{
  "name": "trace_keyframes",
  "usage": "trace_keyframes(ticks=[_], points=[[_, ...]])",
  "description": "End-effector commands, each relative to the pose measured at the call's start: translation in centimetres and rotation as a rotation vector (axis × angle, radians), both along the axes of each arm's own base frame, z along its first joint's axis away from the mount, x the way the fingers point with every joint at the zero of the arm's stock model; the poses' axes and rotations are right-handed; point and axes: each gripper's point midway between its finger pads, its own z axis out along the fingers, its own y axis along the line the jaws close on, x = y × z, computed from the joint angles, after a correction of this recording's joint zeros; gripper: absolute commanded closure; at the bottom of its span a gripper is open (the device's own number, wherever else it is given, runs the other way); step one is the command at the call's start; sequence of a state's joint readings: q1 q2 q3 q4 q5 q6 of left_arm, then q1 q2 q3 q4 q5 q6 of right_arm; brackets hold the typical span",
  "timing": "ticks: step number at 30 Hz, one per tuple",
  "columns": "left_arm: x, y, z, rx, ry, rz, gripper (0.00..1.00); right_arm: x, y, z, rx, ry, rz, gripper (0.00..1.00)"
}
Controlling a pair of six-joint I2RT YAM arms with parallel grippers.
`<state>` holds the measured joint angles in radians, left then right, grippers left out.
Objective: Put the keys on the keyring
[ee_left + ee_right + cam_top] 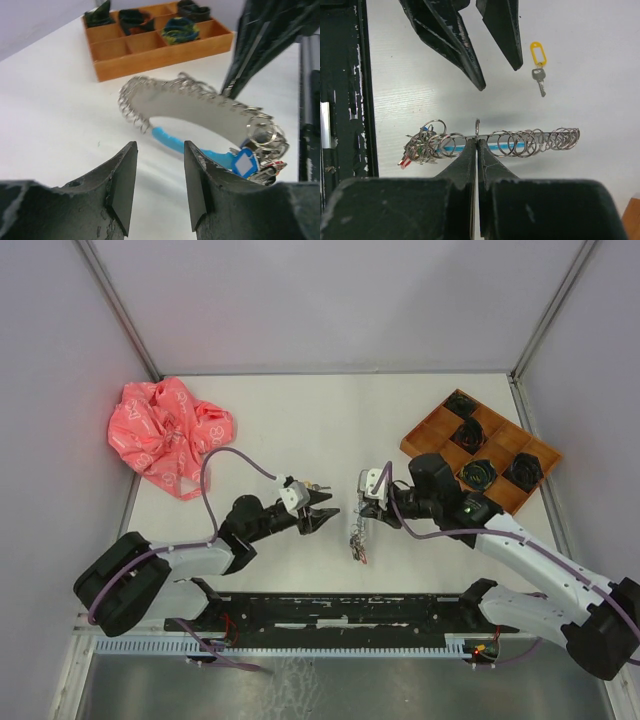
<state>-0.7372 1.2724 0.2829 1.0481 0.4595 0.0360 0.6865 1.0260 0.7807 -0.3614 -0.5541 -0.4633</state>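
Right gripper (476, 144) pinches mid-span the curved silver metal keyring band (195, 107), strung with wire loops and raised off the white table (260, 420). Left gripper (160, 150), jaws parted, holds nothing. Small yellow-tagged steel key (538, 75) lies flat nearby: judged light, thin, slippery; best pinched at its tag.

**Occluded, cropped and unresolved areas**

Right wrist view: the closed fingers of the right gripper (476, 143) cover the stretch of the ring-loaded strip (520, 142) that they clamp. The key bundle (420, 147) left of the fingertips is tangled, and single keys cannot be separated. Left wrist view: the finger of the left gripper (160, 147) on the picture's right hides part of the middle of the keyring's blue strip (172, 141). The wooden tray (150, 62) beyond the fingertips is cropped by the top edge. Top view: the key bundle below the right gripper is too small to resolve.
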Motion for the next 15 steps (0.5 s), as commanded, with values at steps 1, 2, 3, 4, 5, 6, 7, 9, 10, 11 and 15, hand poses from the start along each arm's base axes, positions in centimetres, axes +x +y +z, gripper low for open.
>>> trace_keyframes(ticks=[1, 2, 3, 4, 5, 6, 7, 9, 10, 11, 15], points=[[3.8, 2.1, -1.0, 0.038, 0.045, 0.241, 0.51, 0.7, -0.1, 1.9, 0.014, -0.096, -0.001, 0.99], [4.3, 2.4, -1.2, 0.034, 0.069, 0.276, 0.51, 0.9, -0.2, 1.9, 0.013, -0.128, 0.005, 0.99], [4.7, 2.6, -1.3, 0.031, 0.087, 0.304, 0.51, 1.0, -0.3, 1.9, 0.005, -0.162, 0.019, 0.99], [5.1, 3.0, -1.4, 0.03, 0.101, 0.336, 0.5, 1.2, -0.4, 1.9, -0.005, -0.193, 0.029, 0.99], [5.7, 3.5, -1.7, 0.031, 0.121, 0.378, 0.45, 1.3, -0.6, 1.7, -0.023, -0.22, 0.04, 0.99], [6.2, 3.9, -1.9, 0.03, 0.139, 0.416, 0.38, 1.3, -0.9, 1.3, -0.052, -0.243, 0.062, 0.99], [6.6, 4.3, -2.1, 0.033, 0.154, 0.445, 0.35, 1.3, -1.1, 0.7, -0.086, -0.275, 0.097, 0.99], [7.2, 4.7, -2.6, 0.047, 0.184, 0.471, 0.34, 1.4, -1.2, 0.2, -0.115, -0.321, 0.128, 0.99], [7.3, 4.8, -3.1, 0.064, 0.207, 0.475, 0.34, 1.2, -1.1, -0.3, -0.125, -0.343, 0.151, 0.99], [7.5, 4.9, -3.3, 0.076, 0.224, 0.483, 0.34, 1.2, -1.1, -0.5, -0.134, -0.366, 0.165, 0.99], [8.8, 5.8, -4.7, 0.114, 0.305, 0.568, 0.26, 1.4, -1.7, -2.5, -0.21, -0.42, 0.184, 0.99]])
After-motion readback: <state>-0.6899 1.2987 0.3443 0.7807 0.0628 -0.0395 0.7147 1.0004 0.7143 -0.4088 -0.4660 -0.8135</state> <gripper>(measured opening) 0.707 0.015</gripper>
